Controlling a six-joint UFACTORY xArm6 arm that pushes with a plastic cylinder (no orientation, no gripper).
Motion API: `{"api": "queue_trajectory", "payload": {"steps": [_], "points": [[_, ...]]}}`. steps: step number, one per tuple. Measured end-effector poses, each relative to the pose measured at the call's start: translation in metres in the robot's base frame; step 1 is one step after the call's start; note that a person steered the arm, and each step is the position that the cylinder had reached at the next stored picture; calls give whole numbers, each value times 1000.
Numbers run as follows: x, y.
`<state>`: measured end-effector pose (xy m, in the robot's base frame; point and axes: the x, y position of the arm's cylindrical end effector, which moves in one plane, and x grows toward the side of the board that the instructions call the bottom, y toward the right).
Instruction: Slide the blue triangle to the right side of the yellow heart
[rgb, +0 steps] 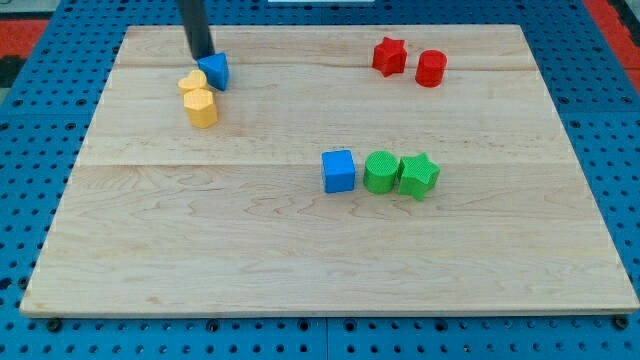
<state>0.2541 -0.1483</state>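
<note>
Nearest you, the blue cube (339, 171), green cylinder (380, 172) and green star (419, 176) sit in a row. Farther back, the blue triangle (214, 70) touches the yellow heart's (192, 82) right side, above another yellow block (202, 108). My tip (203, 56) rests against the triangle; there's no pincer to report. Red star (389, 56) and red cylinder (431, 68) lie top right.
</note>
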Motion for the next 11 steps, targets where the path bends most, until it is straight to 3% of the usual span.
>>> {"api": "queue_trajectory", "payload": {"steps": [3,4,5,7,8,9,10,11], "points": [[20,16],[53,55],[141,81],[-2,95],[6,37],[78,71],[116,73],[54,80]]}}
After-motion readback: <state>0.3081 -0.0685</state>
